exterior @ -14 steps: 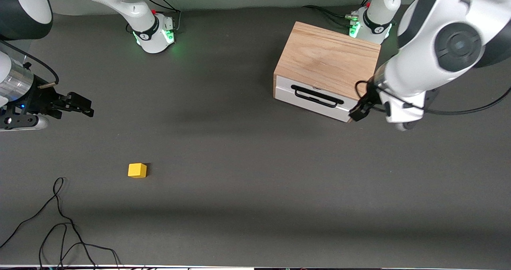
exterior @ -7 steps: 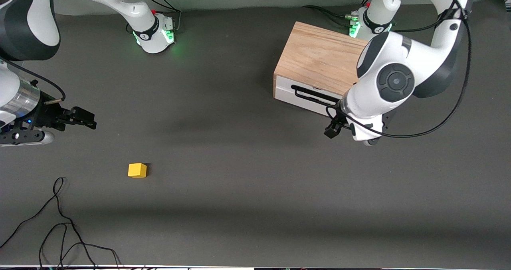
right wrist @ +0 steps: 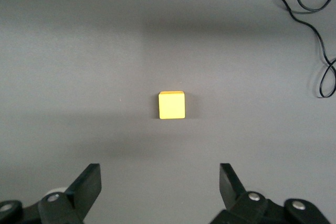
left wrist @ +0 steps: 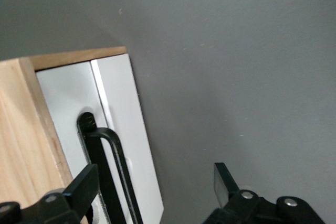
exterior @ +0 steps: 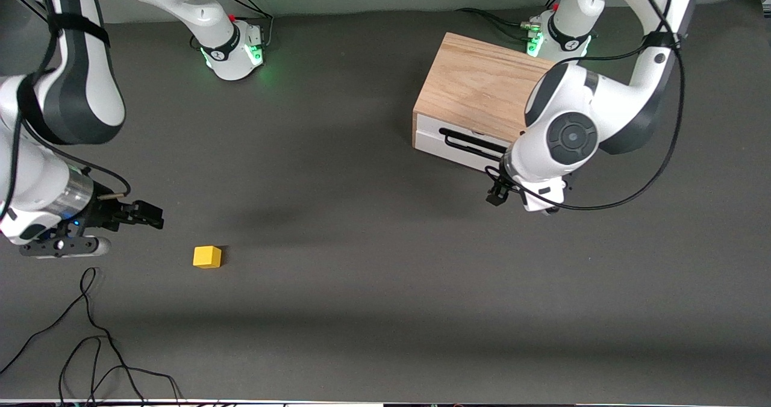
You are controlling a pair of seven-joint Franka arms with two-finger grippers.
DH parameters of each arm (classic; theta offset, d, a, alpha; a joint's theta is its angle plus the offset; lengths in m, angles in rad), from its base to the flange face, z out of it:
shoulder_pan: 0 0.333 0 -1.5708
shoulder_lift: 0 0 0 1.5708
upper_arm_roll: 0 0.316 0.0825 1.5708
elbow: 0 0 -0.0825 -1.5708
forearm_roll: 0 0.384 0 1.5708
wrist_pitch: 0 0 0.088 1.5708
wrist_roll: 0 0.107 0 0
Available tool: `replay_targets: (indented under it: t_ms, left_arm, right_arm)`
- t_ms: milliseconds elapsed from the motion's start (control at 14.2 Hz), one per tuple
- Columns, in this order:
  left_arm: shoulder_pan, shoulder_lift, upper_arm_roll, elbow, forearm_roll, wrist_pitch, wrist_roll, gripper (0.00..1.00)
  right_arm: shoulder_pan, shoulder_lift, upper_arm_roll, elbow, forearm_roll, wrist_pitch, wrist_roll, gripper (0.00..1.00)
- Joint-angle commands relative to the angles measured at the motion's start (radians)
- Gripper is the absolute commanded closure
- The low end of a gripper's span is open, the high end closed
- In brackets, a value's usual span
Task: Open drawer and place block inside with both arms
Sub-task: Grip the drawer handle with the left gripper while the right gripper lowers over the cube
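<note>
left pincer (left wrist: 152,190) spread by handle (exterior: 476,144) | drawer (exterior: 464,148) closed | block (exterior: 207,256) on table (exterior: 361,274)

A: What blocks you at the cabinet (exterior: 482,94)?

B: In front of the cabinet, bare table (exterior: 373,310) lies open to you. The left gripper (left wrist: 157,195), fingers spread wide, hangs just in front of the shut drawer (exterior: 458,149), by its handle (exterior: 476,145).

A: And farther from the cabinet?

B: Toward the right arm's end only the block (exterior: 207,256) stands free, the wide-spread right gripper (right wrist: 160,192) near it, with loose cables (exterior: 90,347) lying nearer the camera
</note>
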Motion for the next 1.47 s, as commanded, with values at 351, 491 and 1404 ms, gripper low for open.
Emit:
replay_targets:
  t_ms: [351,491,1404]
  left_arm:
    - [-0.027,0.022,0.01,-0.077,0.003,0.059,-0.083,0.03]
    - [-0.048,0.053,0.01,-0.077,0.0,0.082,-0.107,0.03]
    - [-0.102,0.107,0.01,-0.065,0.036,0.111,-0.15,1.0]
  right_arm:
    - [-0.011,0.051,-0.001,0.044,-0.005,-0.002,-0.026,0.0]
    - [-0.014,0.069,-0.001,0.045,-0.006,0.02,-0.028,0.0]
    - [-0.021,0.202,-0.001,0.048,-0.003,0.188,-0.031,0.0]
